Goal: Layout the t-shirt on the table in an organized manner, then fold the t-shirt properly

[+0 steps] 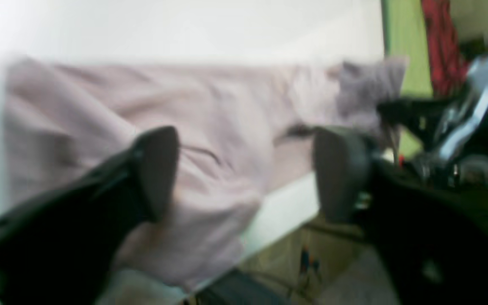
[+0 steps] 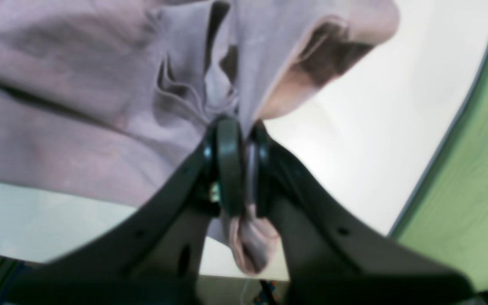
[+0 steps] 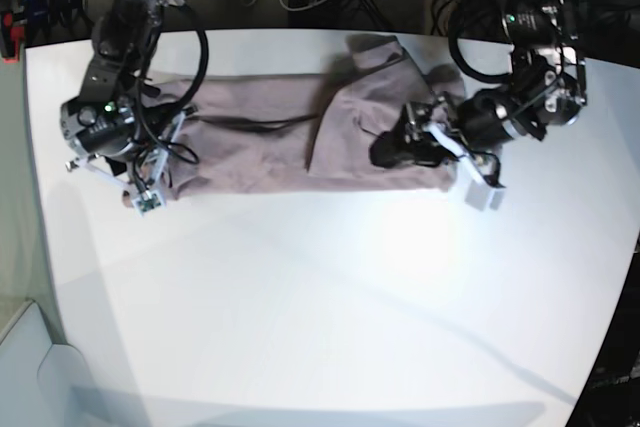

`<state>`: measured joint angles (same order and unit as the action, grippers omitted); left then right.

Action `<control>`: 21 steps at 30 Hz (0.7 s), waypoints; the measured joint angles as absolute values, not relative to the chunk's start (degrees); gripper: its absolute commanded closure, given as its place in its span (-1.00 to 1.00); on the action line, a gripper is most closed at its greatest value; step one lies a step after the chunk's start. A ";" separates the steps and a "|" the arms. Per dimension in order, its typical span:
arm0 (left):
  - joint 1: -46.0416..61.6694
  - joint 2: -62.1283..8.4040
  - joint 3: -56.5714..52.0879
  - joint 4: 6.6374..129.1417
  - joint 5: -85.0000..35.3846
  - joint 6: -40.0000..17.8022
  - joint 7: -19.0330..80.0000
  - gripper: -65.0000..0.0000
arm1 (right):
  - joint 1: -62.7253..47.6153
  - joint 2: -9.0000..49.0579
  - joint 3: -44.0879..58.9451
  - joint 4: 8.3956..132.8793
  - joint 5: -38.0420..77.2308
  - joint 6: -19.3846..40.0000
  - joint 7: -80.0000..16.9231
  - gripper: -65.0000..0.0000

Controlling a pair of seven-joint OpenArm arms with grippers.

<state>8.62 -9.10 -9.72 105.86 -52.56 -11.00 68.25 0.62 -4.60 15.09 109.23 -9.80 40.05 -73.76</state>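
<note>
The t-shirt (image 3: pixel 290 137) lies stretched in a long, rumpled band across the far part of the table (image 3: pixel 330 297), one end folded over itself on the side of the left arm. It looks soft and limp, light enough to sag and crease wherever it is lifted, so I judge it wants gripping at a hem or a corner, with both ends held to keep it taut. The right gripper (image 2: pixel 239 165) is clenched on a bunched edge of the cloth, a tuft of fabric poking out below its fingers. The left gripper (image 1: pixel 244 169) hovers over the other end with its fingers spread wide and nothing between them; that view is blurred. I see no containers anywhere on the table, only the shirt and the two arms.
</note>
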 measured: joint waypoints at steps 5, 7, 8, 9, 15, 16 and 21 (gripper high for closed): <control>9.21 -7.84 -6.46 106.19 -53.06 -11.35 68.36 -0.64 | 0.93 -4.73 15.03 109.23 -9.61 40.05 -73.76 1.00; 9.19 -8.14 -6.26 106.21 -52.97 -11.33 68.14 -0.64 | 0.95 -4.56 15.05 109.23 -9.65 40.05 -73.82 1.00; 9.21 -8.27 -5.39 106.45 -52.88 -11.18 67.94 -0.64 | 0.95 -4.58 14.92 109.23 -9.82 40.05 -73.78 1.00; 9.23 -8.27 -4.75 106.85 -52.64 -11.20 68.18 -0.64 | 0.93 -4.60 14.48 109.23 -9.82 40.05 -73.84 1.00; 9.67 -8.23 -3.40 107.13 -44.49 -11.16 68.49 -0.63 | 0.93 -4.43 14.24 109.23 -9.87 40.05 -73.80 1.00; 9.74 -8.29 -1.85 107.15 -42.52 -11.18 68.38 -0.63 | 0.95 -4.45 14.24 109.23 -9.91 40.05 -73.76 1.00; 9.67 -7.75 5.26 107.15 -34.37 -11.20 68.38 -0.63 | 0.97 -4.60 14.20 109.23 -9.82 40.05 -73.73 1.00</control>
<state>9.67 -7.75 5.26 107.15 -34.37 -11.20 68.38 0.97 -4.60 14.20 109.23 -9.82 40.05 -73.73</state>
